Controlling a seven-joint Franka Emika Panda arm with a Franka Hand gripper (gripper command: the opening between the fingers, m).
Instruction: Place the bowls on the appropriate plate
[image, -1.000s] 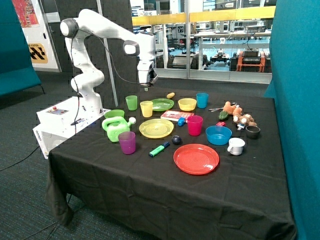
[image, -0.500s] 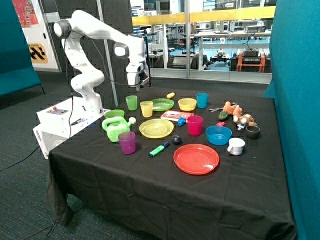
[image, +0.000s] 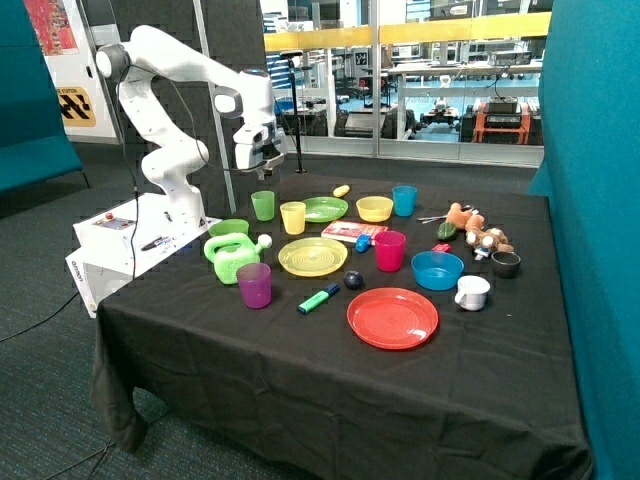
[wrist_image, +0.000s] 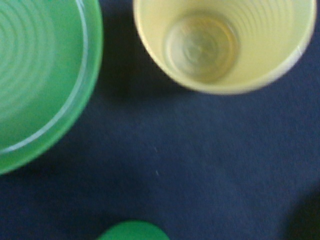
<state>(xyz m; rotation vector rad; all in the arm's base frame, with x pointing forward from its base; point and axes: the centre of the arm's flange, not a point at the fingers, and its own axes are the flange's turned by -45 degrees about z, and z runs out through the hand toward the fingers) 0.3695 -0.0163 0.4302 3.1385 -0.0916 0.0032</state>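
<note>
Gripper (image: 262, 172) up in the air above the green cup (image: 263, 205) at the far edge of the table (image: 300, 380); impossible to tell whether open or closed. Light green bowl (image: 229, 229) beside the green watering can (image: 233, 256), off any plate. Yellow bowl (image: 375, 208) between the green plate (image: 323, 208) and blue cup (image: 404, 200), also on the cloth. Yellow plate (image: 313, 256) bare. Wrist view: green plate rim (wrist_image: 75, 105), yellow cup (wrist_image: 225, 42), green cup edge (wrist_image: 132, 231).
</note>
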